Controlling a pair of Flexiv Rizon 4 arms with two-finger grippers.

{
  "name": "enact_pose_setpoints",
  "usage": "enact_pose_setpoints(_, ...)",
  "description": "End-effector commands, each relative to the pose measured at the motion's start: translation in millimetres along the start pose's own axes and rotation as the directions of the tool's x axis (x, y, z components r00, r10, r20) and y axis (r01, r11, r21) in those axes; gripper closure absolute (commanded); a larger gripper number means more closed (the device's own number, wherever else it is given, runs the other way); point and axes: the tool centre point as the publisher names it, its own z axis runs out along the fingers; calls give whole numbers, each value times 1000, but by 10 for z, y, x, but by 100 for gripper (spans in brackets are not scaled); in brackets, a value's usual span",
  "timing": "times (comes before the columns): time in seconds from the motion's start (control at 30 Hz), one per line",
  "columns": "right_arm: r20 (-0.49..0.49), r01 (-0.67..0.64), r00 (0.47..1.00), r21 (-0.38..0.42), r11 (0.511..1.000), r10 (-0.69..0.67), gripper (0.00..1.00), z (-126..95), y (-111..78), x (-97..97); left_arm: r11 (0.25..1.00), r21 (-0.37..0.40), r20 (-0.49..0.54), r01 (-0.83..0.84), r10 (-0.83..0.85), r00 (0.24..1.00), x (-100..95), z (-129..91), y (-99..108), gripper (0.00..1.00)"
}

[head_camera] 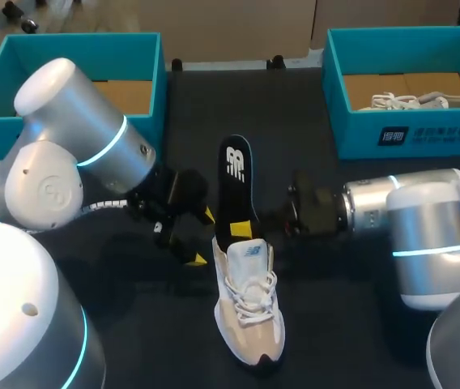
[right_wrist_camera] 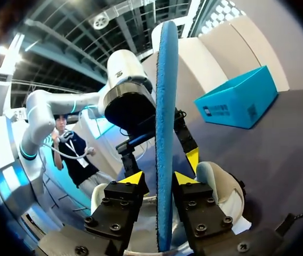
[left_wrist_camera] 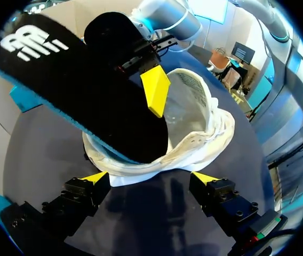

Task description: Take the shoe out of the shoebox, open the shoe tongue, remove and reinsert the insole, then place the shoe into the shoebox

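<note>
A beige and white shoe [head_camera: 248,312] lies on the dark table [head_camera: 351,324], toe toward the front edge. A black insole with a blue underside [head_camera: 236,182] stands half out of the shoe's heel opening [left_wrist_camera: 189,114], sloping toward the back. My right gripper [right_wrist_camera: 158,178] is shut on the insole's edge [right_wrist_camera: 166,106]; one of its yellow fingertips [left_wrist_camera: 156,90] presses on the black face [left_wrist_camera: 87,90]. My left gripper [head_camera: 203,237] stands open just left of the shoe's heel, the heel ahead of its fingers [left_wrist_camera: 95,177], holding nothing.
A teal shoebox [head_camera: 145,89] sits at the back left behind my left arm. A second teal shoebox [head_camera: 408,134] at the back right holds another shoe [head_camera: 424,101]. Bare table lies to either side of the shoe's toe.
</note>
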Motion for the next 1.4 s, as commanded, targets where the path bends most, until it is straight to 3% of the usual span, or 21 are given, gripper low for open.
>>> enact_pose_setpoints(0.03, -10, 1, 1000, 24, 1000, 0, 67, 43, 85, -51, 1000, 2, 2, -1, 1, 1000, 6, 8, 5, 0)
enact_pose_setpoints(0.27, -9, -4, 1000, -8, 1000, 4, 77, 39, 162, -94, 1000, 2, 2, -1, 1, 1000, 6, 8, 5, 0)
enact_pose_setpoints(0.4, -11, -20, 1000, -22, 1000, 20, 100, 55, 188, -128, 1000, 2, 2, -1, 1, 1000, 6, 8, 5, 0)
enact_pose_setpoints(0.63, -12, -89, 996, -28, 996, 88, 100, 40, 98, -168, 1000, 2, 2, -1, 1, 1000, 6, 8, 5, 0)
enact_pose_setpoints(0.97, -29, -221, 975, 21, 975, 221, 100, -6, -265, -150, 1000, 2, 2, -1, 1, 1000, 6, 8, 5, 0)
enact_pose_setpoints(1.37, -68, -244, 967, 17, 970, 244, 100, 13, -460, -61, 1000, 2, 2, -1, 1, 1000, 6, 8, 5, 0)
enact_pose_setpoints(1.4, -73, -239, 968, 13, 971, 239, 89, 14, -456, -58, 1000, 2, 2, -1, 1, 1000, 6, 8, 5, 0)
